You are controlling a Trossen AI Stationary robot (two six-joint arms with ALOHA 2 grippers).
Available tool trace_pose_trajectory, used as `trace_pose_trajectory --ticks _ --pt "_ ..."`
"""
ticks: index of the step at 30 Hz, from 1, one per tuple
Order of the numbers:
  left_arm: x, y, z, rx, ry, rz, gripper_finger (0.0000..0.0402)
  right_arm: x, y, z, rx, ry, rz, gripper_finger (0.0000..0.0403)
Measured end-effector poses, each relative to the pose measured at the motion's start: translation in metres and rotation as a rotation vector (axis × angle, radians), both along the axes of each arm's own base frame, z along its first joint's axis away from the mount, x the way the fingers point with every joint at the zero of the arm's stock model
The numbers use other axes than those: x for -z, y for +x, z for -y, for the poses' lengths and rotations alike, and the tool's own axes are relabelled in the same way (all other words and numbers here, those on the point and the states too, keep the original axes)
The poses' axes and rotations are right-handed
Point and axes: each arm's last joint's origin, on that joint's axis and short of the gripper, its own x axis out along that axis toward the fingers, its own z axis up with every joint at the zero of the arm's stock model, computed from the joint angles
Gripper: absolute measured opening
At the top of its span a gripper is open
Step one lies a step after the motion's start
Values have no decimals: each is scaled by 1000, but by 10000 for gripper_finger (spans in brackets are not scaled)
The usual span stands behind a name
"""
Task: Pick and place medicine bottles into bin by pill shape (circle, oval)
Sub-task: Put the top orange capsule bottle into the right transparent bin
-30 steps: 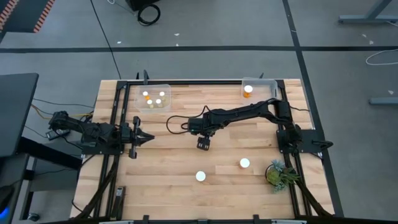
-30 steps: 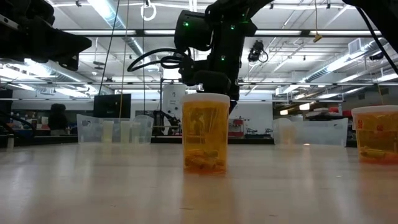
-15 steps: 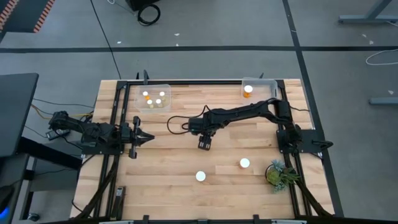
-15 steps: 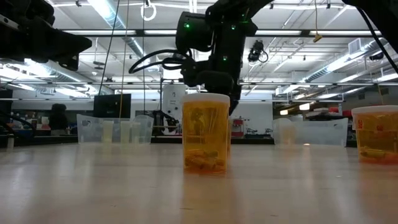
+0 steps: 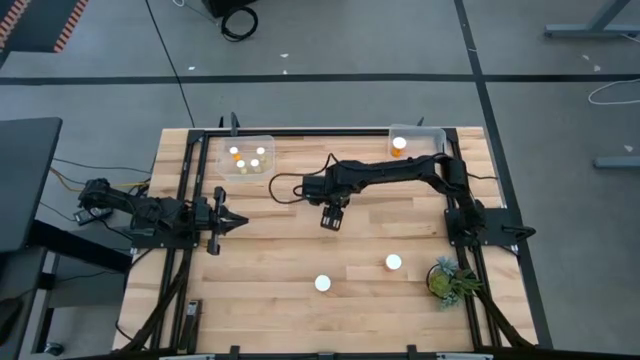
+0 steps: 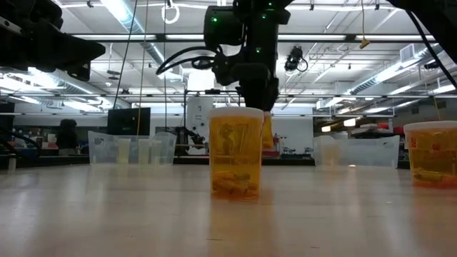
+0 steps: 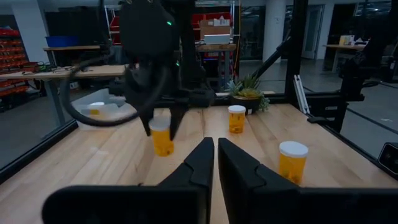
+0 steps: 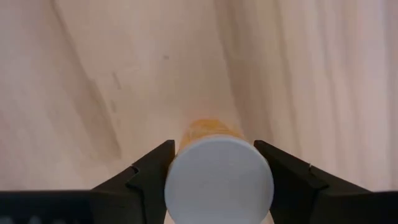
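**Bottle in Transit: Sorting Well Under Way, Not Complete**

Held medicine bottle [image 8: 217, 171]: amber translucent cylinder, round smooth white cap, clamped between the fingers of the right gripper [image 5: 331, 218]. Carried clear of the tabletop over mid-table, upright, as seen from the left wrist [image 7: 161, 137]. Pill shape inside not readable.

Already binned: four white caps in the clear left bin [image 5: 244, 156]; one bottle [image 5: 399, 146] in the clear right bin [image 5: 418, 140]. Which shape belongs to which bin not determinable.

Outstanding: two bottles standing on the near part of the table, one [image 5: 323, 284] toward centre, one [image 5: 393, 263] toward the right, near the green plant [image 5: 450, 278]. In the low view, nearest bottle [image 6: 235, 153] upright, pills lying in its base. Judged progress: five placed, one in hand, two left.

Left gripper [image 5: 228, 222] parked at the left edge, jaws together, nothing held.

Table [image 5: 270, 260]: pale butcher-block wood, visible grain, matte. Bins: thin, transparent, rectangular plastic.
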Motion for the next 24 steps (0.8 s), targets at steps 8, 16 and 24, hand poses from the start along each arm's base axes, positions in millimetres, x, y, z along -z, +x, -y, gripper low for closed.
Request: trace_pose_trajectory --ticks 8,16,24 --pt "0 0 0 0 0 0 30 -18 -2 20 31 -5 -9 220" --pt "0 0 0 0 0 0 25 -29 -6 33 39 -4 -29 220" --pt "0 0 0 0 0 -1 35 -39 -13 58 71 -4 -43 220"
